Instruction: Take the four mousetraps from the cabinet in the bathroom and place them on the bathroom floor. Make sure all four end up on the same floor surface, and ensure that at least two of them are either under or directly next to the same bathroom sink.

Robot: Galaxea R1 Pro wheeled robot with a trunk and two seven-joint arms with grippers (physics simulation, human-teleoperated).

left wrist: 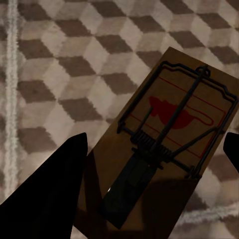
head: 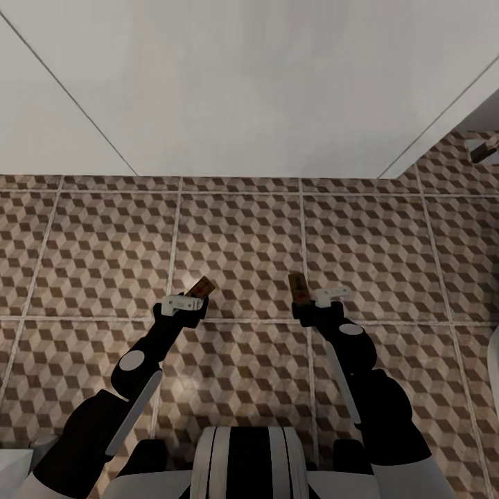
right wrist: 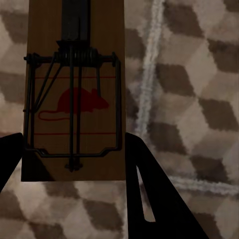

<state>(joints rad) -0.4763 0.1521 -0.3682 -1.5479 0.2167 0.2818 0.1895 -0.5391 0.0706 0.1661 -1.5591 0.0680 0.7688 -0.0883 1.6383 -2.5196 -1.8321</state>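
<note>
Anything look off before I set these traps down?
Nothing stands out. The left gripper holds one mousetrap and the right gripper holds another, both above the tiled floor. Both traps look intact in the wrist views, wires in place.

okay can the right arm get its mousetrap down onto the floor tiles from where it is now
Probably yes. The right gripper holds a mousetrap between its fingers above bare bathroom floor, and nothing lies between it and the tiles. How high it hangs is hard to tell.
</note>
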